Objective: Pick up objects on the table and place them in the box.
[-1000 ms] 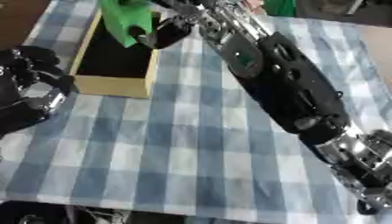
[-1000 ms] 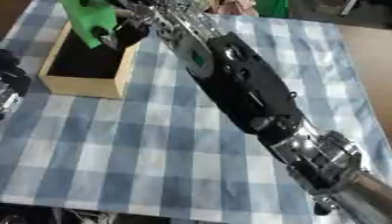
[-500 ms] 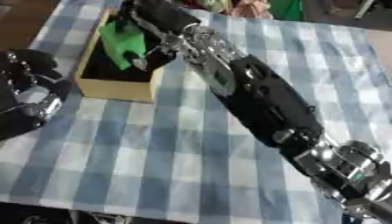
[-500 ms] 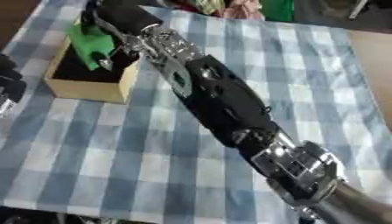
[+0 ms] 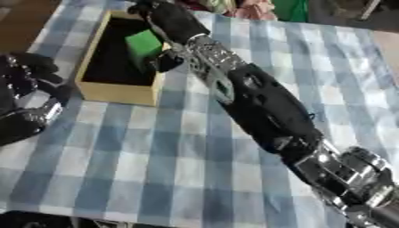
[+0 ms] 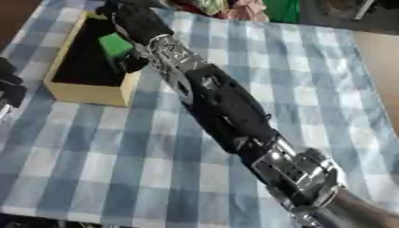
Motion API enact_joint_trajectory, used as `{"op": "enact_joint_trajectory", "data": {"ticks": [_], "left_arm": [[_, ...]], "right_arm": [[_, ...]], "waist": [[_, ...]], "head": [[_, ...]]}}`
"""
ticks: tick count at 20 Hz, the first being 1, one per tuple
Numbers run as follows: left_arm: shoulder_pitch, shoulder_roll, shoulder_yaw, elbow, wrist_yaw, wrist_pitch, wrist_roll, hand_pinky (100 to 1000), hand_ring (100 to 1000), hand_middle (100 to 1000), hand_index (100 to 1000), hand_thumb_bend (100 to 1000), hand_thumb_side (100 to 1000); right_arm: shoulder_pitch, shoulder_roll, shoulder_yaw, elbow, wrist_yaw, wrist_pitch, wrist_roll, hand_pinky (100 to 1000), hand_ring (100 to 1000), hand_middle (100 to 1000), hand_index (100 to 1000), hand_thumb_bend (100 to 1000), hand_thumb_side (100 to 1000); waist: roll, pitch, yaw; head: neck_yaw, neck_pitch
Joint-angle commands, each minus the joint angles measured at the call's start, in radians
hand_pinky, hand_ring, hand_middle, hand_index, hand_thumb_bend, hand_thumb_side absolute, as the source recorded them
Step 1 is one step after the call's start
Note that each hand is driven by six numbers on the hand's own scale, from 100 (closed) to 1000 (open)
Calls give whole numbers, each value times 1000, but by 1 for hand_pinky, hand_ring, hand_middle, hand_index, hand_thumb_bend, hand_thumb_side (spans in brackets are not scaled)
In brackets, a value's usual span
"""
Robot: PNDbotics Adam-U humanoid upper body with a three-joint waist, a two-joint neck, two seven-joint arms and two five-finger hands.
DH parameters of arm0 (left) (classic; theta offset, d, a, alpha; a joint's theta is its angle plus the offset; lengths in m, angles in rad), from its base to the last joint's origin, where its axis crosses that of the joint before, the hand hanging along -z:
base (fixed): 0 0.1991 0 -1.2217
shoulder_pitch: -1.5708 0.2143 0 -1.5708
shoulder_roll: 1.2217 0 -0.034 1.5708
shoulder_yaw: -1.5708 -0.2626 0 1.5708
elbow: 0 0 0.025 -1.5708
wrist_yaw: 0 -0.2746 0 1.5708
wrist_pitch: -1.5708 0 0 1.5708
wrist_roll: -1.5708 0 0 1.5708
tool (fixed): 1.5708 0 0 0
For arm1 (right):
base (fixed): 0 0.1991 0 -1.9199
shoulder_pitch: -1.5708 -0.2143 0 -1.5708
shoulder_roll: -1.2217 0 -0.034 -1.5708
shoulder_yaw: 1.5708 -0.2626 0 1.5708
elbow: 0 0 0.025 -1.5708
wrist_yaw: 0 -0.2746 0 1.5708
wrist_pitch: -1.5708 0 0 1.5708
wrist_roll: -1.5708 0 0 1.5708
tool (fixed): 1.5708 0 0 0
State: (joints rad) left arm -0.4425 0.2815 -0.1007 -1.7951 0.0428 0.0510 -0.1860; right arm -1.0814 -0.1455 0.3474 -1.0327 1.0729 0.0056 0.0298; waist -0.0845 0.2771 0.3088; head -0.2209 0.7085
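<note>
A wooden box (image 5: 117,91) with a black inside stands at the table's far left. My right arm stretches from the lower right across the cloth, and my right hand (image 5: 173,24) hangs over the box's right wall. Its fingers and thumb are opening beside a green block (image 5: 144,42), which sits low over the black inside. Whether the block touches the bottom is hidden. My left hand (image 5: 22,91) hangs open at the left edge, beside the box, with relaxed fingers pointing up.
A blue and white checked cloth (image 5: 156,156) covers the table. Colourful bits (image 5: 234,6) and something green (image 5: 290,8) lie at the far edge. My right forearm (image 5: 265,107) crosses the middle of the cloth diagonally.
The head has tilted, so the whole picture shifted. My right hand has carried the green block from above the box's far rim down into the box's opening.
</note>
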Motion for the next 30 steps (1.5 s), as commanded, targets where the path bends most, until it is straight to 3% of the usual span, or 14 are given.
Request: {"op": "enact_joint_trajectory", "data": {"ticks": [1, 8, 16, 24, 30], "left_arm": [[-11, 9, -1, -17, 2, -2, -1, 558, 617, 594, 689, 390, 100], [0, 12, 1, -13, 0, -1, 2, 557, 617, 594, 689, 389, 100], [27, 25, 12, -5, -5, -2, 15, 557, 618, 594, 688, 387, 100], [47, 33, 25, -1, -7, -2, 31, 556, 618, 594, 688, 384, 100], [52, 34, 28, 1, -7, -1, 35, 556, 618, 594, 688, 382, 100]], "right_arm": [[-17, -11, -10, -22, 12, 19, -10, 763, 865, 938, 962, 571, 159], [-28, -43, -32, -100, -20, 80, -72, 720, 836, 899, 938, 547, 127], [-21, -172, -58, -313, -154, 128, -79, 670, 803, 808, 897, 500, 100], [87, -320, -159, -504, -285, 227, -87, 633, 787, 781, 875, 479, 100], [138, -355, -262, -481, -381, 314, -132, 606, 775, 768, 867, 461, 100]], "waist": [[7, -22, -2], [5, -32, -16], [2, -54, -64], [11, -59, -116], [25, -59, -137]], "head": [[3, -13], [11, -4], [48, 14], [83, 20], [86, 25]]}}
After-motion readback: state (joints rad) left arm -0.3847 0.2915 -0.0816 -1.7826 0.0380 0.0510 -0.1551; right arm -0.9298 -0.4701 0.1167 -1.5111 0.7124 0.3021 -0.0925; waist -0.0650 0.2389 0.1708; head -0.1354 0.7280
